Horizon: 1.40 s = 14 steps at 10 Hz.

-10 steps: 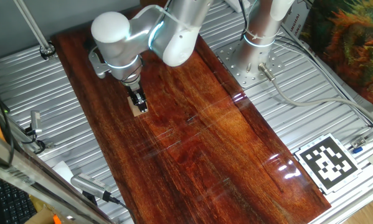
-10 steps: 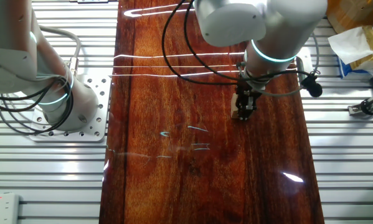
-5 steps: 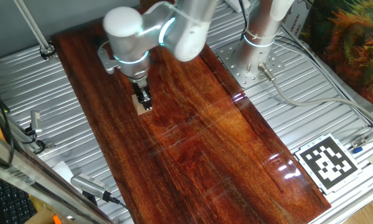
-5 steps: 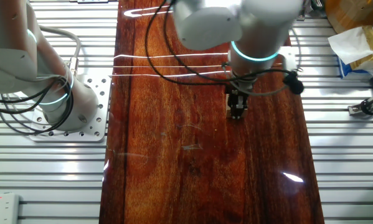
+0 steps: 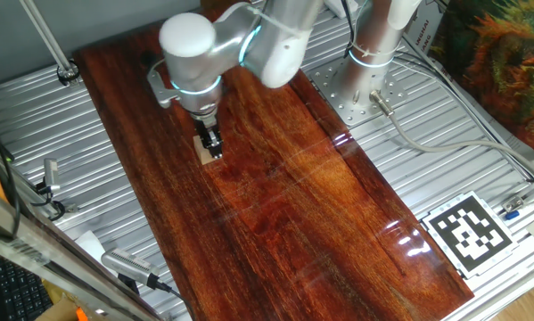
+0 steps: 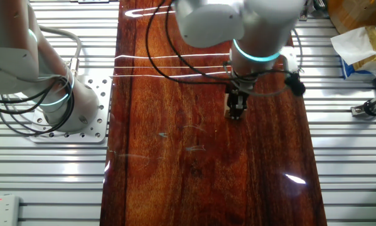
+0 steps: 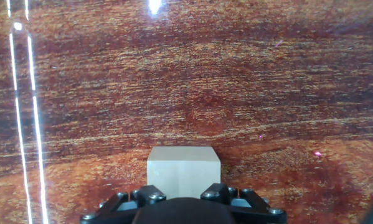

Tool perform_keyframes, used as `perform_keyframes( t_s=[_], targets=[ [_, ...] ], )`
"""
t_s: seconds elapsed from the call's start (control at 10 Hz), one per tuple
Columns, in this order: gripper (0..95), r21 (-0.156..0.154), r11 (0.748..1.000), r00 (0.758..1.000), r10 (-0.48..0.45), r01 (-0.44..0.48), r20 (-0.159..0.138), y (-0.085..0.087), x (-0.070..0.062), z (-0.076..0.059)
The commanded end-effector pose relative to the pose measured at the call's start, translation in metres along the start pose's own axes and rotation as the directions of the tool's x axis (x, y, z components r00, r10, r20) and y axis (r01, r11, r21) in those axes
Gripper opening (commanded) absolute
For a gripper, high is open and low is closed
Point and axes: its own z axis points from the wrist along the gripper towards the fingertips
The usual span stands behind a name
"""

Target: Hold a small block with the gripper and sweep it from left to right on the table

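The small block [image 5: 203, 152] is a light tan wooden cube resting on the table [image 5: 293, 205], a glossy reddish-brown board. My gripper [image 5: 212, 147] points straight down and is shut on the block. In the other fixed view the gripper [image 6: 236, 113] stands on the right half of the table [image 6: 175, 157], and the block [image 6: 230, 113] shows only as a pale sliver beside the fingers. In the hand view the block [image 7: 184, 168] sits between my black fingers [image 7: 150, 196] at the bottom edge, touching the table [image 7: 186, 74].
Ribbed grey metal [image 5: 88, 178] surrounds the board. A second arm's white base [image 6: 56, 94] stands to the side on a plate. A black-and-white marker tag [image 5: 470, 230] lies near the board's corner. Cables [image 5: 445, 143] run over the metal.
My gripper has slid the block across the board, to the right in one fixed view and to the left in the other. The grip has stayed shut on the block.
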Motion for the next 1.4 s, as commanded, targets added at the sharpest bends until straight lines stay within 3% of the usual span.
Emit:
perform_keyframes(
  t_s=[0.1,0.2,0.4,0.5,0.6,0.7,0.8,0.9,1.1,1.2,1.4],
  targets=[
    [0.0,0.062,0.998,0.999,-0.021,0.023,-0.032,0.001,0.002,0.030],
    [0.0,0.061,0.998,0.999,-0.023,0.025,-0.033,0.001,0.002,0.029],
    [0.0,0.040,0.999,1.000,-0.017,0.016,0.024,0.001,0.004,0.030],
    [0.0,0.060,0.998,1.000,-0.022,0.021,0.019,0.001,0.006,0.030],
    [0.0,0.059,0.998,1.000,-0.020,0.019,0.019,0.001,0.009,0.031],
    [0.0,0.078,0.996,1.000,-0.029,0.029,0.003,0.001,0.013,0.031],
    [0.0,0.037,0.999,0.999,-0.019,0.017,0.030,0.001,0.015,0.031],
    [0.0,0.022,1.000,1.000,-0.010,0.010,0.015,0.002,0.016,0.032],
    [0.0,0.026,1.000,1.000,-0.009,0.009,0.014,0.003,0.023,0.038],
    [0.0,0.035,0.999,0.999,-0.013,0.012,0.041,0.003,0.025,0.038],
    [0.0,0.030,0.999,1.000,-0.011,0.010,0.019,0.004,0.028,0.039]
  ],
)
